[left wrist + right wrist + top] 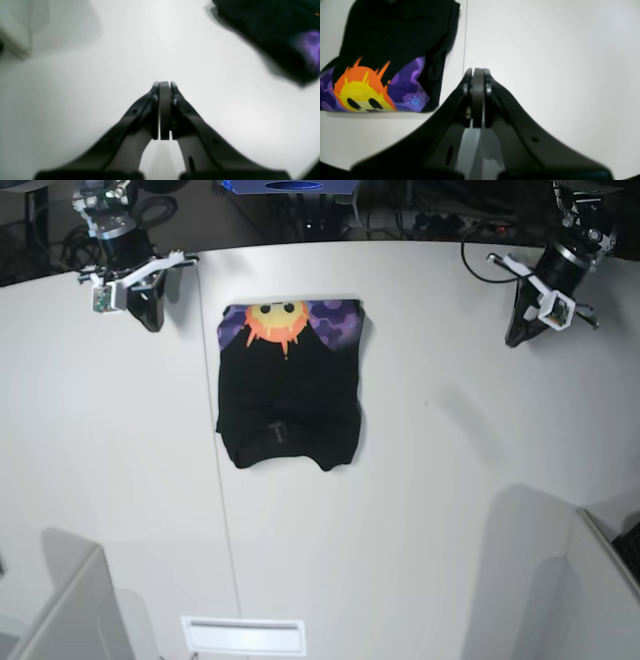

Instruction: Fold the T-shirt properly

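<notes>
The black T-shirt (290, 395) lies folded into a compact rectangle on the white table, left of centre in the base view. Its orange-yellow sun face on purple (278, 320) shows along the far edge. In the right wrist view the T-shirt (395, 37) sits upper left, with the sun print near its front edge. My right gripper (478, 71) is shut and empty over bare table to its left in the base view. In the left wrist view a blurred corner of the T-shirt (270, 27) appears top right. My left gripper (164, 83) is shut on nothing, well apart from the cloth. Both grippers (150, 315) (518, 330) hang near the table's far corners.
A thin seam (222, 510) runs front to back across the table (430, 480), just left of the shirt. A white slotted plate (244, 635) lies at the front edge. Grey panels stand at the front left (70, 610) and front right (600, 580). Cables crowd the far side (400, 220).
</notes>
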{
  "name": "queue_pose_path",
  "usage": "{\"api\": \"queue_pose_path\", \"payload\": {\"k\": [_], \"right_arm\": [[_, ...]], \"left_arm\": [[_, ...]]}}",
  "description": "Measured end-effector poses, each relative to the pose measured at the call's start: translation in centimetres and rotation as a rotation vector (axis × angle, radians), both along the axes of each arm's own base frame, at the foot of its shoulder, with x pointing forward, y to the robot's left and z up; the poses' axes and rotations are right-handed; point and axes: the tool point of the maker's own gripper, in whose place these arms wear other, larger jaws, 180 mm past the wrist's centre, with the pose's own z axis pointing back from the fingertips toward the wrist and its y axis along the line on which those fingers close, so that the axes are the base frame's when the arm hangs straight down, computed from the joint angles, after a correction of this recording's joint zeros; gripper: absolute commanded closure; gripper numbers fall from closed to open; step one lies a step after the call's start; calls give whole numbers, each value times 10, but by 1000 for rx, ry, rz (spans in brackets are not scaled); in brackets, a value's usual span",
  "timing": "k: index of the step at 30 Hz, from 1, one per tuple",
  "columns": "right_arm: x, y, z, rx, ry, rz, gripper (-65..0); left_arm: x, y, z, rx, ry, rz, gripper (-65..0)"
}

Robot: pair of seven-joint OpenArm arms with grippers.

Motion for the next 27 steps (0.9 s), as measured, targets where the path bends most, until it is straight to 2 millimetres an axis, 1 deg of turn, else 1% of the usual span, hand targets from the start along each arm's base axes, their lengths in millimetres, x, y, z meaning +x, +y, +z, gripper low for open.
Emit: {"api": "queue_pose_path", "payload": {"k": [3, 6, 8, 12, 15, 16, 17, 18, 19, 21, 22, 24, 26, 27], "right_arm": [[-20, 0, -9, -1, 59, 0, 0], [-41, 2, -18, 3, 120, 6, 0], [-54, 1, -23, 0, 153, 2, 0], [-84, 3, -31, 5, 227, 5, 0], [-104, 5, -37, 12, 278, 4, 0], [-111, 9, -42, 24, 299, 5, 0], [-119, 15, -49, 39, 327, 10, 0], [-129, 21, -57, 55, 365, 21, 0], [-138, 25, -65, 65, 397, 24, 0], [-154, 33, -82, 90, 453, 29, 0], [-159, 32, -91, 84, 476, 29, 0], [-163, 30, -103, 79, 498, 24, 0], [-168, 36, -116, 92, 525, 29, 0], [-175, 42, -123, 105, 552, 40, 0]], "left_arm": [[-35, 19, -24, -46, 53, 86, 0], [-76, 24, -52, -101, 136, 140, 0], [-98, 30, -70, -133, 191, 183, 0], [-113, 43, -76, -192, 154, 262, 0], [-128, 48, -78, -223, 136, 311, 0], [-137, 46, -83, -233, 155, 316, 0], [-149, 42, -93, -207, 212, 305, 0], [-161, 35, -98, -210, 250, 291, 0], [-166, 30, -93, -234, 230, 292, 0], [-162, 30, -66, -312, 94, 356, 0], [-159, 31, -55, -325, 48, 372, 0], [-153, 26, -37, -341, 4, 345, 0], [-155, 23, -29, -339, 3, 324, 0], [-158, 22, -29, -334, 14, 319, 0]]}}
